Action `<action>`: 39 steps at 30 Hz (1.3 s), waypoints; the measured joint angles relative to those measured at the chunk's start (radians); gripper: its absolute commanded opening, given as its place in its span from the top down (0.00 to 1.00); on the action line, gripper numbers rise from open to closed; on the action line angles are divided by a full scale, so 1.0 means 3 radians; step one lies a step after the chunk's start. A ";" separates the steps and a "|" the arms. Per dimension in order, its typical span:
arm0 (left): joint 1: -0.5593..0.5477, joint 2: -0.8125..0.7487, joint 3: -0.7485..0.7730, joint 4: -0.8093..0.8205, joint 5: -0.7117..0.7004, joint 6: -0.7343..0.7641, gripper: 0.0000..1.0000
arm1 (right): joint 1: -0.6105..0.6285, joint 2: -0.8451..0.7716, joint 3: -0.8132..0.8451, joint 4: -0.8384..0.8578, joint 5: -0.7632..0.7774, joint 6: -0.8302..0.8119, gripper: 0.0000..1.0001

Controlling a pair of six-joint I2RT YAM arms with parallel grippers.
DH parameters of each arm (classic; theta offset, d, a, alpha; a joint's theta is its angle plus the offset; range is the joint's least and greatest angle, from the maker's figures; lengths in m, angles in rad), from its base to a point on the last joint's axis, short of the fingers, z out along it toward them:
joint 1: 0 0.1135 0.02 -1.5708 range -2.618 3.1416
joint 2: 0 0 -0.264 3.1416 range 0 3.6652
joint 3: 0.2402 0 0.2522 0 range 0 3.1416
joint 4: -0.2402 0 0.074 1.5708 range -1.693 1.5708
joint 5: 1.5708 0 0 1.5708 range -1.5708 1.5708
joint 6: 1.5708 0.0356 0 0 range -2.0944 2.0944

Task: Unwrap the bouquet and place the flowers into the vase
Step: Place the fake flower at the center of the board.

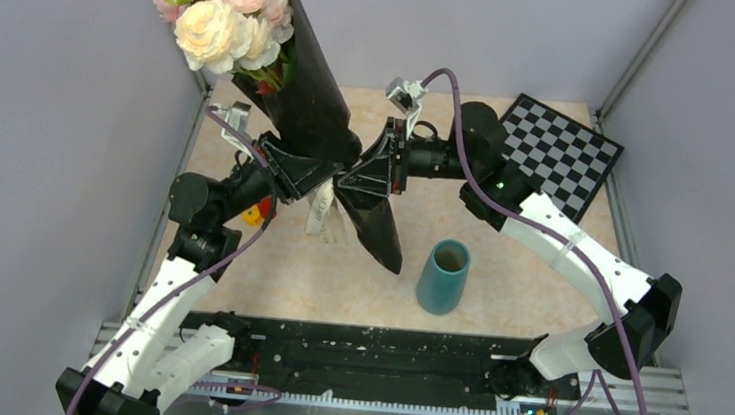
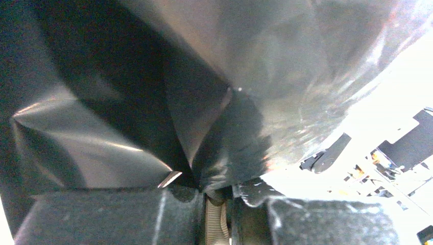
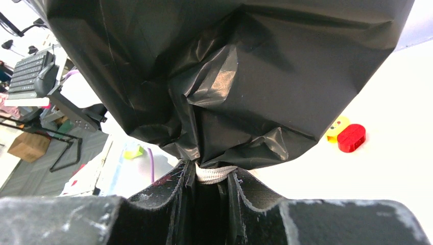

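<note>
The bouquet point(image 1: 302, 101) is held in the air over the table, tilted, with its flowers point(image 1: 225, 14) in pink and cream at the top left and its black paper tail pointing down to the right. My left gripper point(image 1: 315, 168) grips its narrow waist from the left, and in the left wrist view point(image 2: 217, 201) the jaws are pinched on the paper point(image 2: 153, 102) and cream ribbon point(image 2: 217, 224). My right gripper point(image 1: 358, 179) is shut on the same waist from the right, and the right wrist view point(image 3: 214, 176) shows the ribbon point(image 3: 214, 172) between its fingers. The teal vase point(image 1: 444, 274) stands upright on the table, empty, to the lower right.
A black-and-white checkerboard point(image 1: 559, 154) lies at the back right. A small red-and-yellow object point(image 1: 258, 210) sits on the table under the left arm, and the right wrist view shows it point(image 3: 351, 137) too. Ribbon tails point(image 1: 321, 209) hang below the waist. Grey walls close in both sides.
</note>
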State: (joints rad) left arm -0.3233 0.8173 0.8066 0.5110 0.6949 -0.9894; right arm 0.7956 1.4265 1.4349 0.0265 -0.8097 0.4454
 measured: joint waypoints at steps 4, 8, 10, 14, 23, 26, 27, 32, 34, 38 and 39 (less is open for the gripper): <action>0.0000 0.0025 -0.0005 0.0005 -0.0015 0.0005 1.00 | 0.0000 -0.0008 0.0000 -0.0052 0.0083 -0.0034 0.83; -0.0001 0.0042 -0.0006 -0.0024 -0.0071 0.0069 1.00 | 0.0004 -0.0036 -0.0015 -0.0104 0.0207 -0.0086 0.53; -0.0001 0.0041 -0.0004 -0.0135 -0.0134 0.0158 1.00 | 0.0008 -0.0088 -0.0061 -0.0113 0.0319 -0.0127 0.38; -0.0001 0.0042 0.0106 -0.0649 -0.0394 0.0427 1.00 | 0.0009 -0.0244 -0.0125 -0.0224 0.0670 -0.0252 0.23; 0.0013 0.0334 0.0488 -0.1919 -0.1353 0.1029 1.00 | -0.0001 -0.0617 -0.0230 -0.0671 0.1653 -0.0496 0.19; 0.0015 0.0519 0.0493 -0.2213 -0.1521 0.1212 1.00 | -0.0100 -0.0708 -0.0268 -0.0823 0.2043 -0.0462 0.20; 0.0015 0.0599 0.0493 -0.2310 -0.1568 0.1264 1.00 | -0.0170 -0.0745 -0.0313 -0.0847 0.2112 -0.0429 0.20; 0.0014 0.1010 0.0493 -0.2576 -0.1723 0.1419 1.00 | -0.0647 -0.0955 -0.0693 -0.0931 0.2340 -0.0245 0.20; 0.0013 0.1221 0.0493 -0.2585 -0.1741 0.1451 1.00 | -0.0711 -0.0980 -0.0767 -0.0993 0.2416 -0.0221 0.21; 0.0011 0.1728 0.0519 -0.2584 -0.1701 0.1476 1.00 | -0.0711 -0.0998 -0.0793 -0.1064 0.2476 -0.0225 0.21; 0.0011 0.1897 0.0534 -0.2578 -0.1682 0.1478 1.00 | -0.0712 -0.1021 -0.0806 -0.1087 0.2496 -0.0226 0.21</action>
State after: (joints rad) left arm -0.3199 1.3865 0.9668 -0.2623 0.1902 -0.5461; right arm 0.5819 1.1202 1.1931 -0.2996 -0.0608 0.3775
